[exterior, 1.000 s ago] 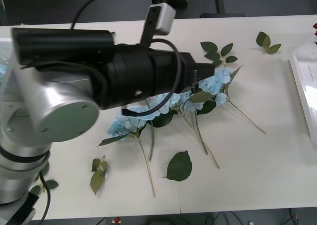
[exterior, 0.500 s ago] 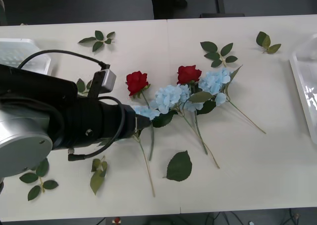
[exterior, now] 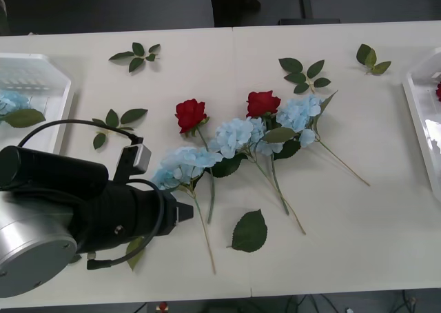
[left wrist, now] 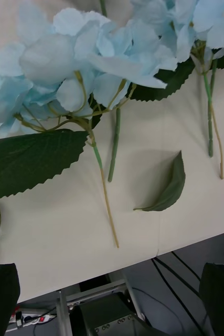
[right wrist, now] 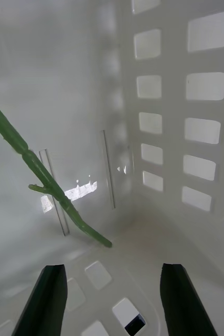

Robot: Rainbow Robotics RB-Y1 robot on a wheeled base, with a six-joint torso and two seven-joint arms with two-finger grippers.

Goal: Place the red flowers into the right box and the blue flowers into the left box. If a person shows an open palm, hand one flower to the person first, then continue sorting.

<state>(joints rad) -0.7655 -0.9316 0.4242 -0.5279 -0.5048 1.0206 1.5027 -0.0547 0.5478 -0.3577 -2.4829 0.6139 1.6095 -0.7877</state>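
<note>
Two red flowers (exterior: 191, 113) (exterior: 262, 103) lie mid-table among three blue flowers (exterior: 185, 163) (exterior: 238, 132) (exterior: 300, 112), stems pointing to the near edge. The left box (exterior: 52, 78) at the far left holds a blue flower (exterior: 8, 103). My left arm (exterior: 103, 216) reaches in low at the near left. Its left gripper (left wrist: 110, 304) is open over the near left part of the table, just short of the nearest blue flower (left wrist: 64, 63). The right box (exterior: 422, 113) shows a bit of red (exterior: 438, 89). My right gripper (right wrist: 114, 310) hangs open inside that box (right wrist: 164, 131), above a loose green stem (right wrist: 38, 168).
Loose green leaf sprigs lie at the back (exterior: 136, 54) (exterior: 303, 75) (exterior: 372, 58) and near the left box (exterior: 114, 123). A single leaf (exterior: 249, 231) lies by the stems near the front edge. Bare table stretches between the flowers and the right box.
My left arm has drawn back from over the flowers toward the near left, uncovering the two red flowers, the nearest blue flower and the left box.
</note>
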